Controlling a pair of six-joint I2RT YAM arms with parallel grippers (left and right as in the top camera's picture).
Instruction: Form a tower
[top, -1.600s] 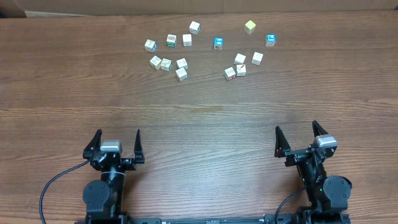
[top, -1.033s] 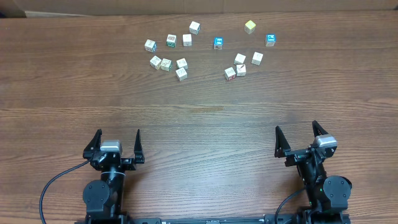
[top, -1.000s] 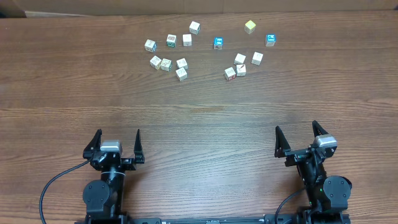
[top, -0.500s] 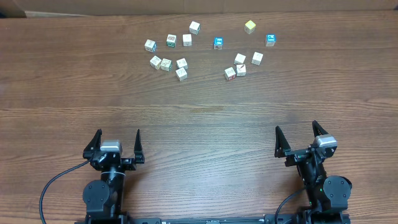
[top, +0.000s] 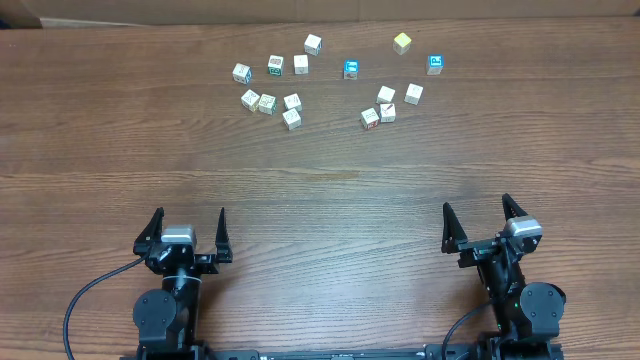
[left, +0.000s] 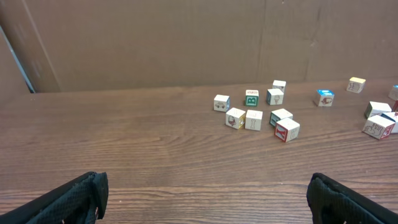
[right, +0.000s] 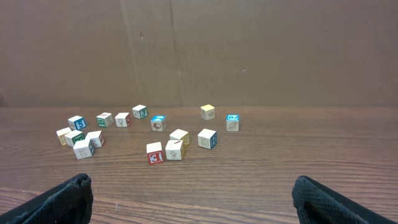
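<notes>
Well beyond the left hand (top: 189, 214) and right hand (top: 476, 204), scattered pale cubes (top: 291, 118)

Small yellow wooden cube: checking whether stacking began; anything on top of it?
Nothing. The small yellow wooden cube sits alone on the brown wooden table, its top bare. Its underside cannot be seen.

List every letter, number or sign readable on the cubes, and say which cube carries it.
"3", or possibly a reversed E, in red: on the red-edged cube.
"5", in white: on the blue-faced cube at the left of the cluster.
Marks on the green-faced cube, the bright blue cube and the rest: too small to read.
No other text in view.
</notes>
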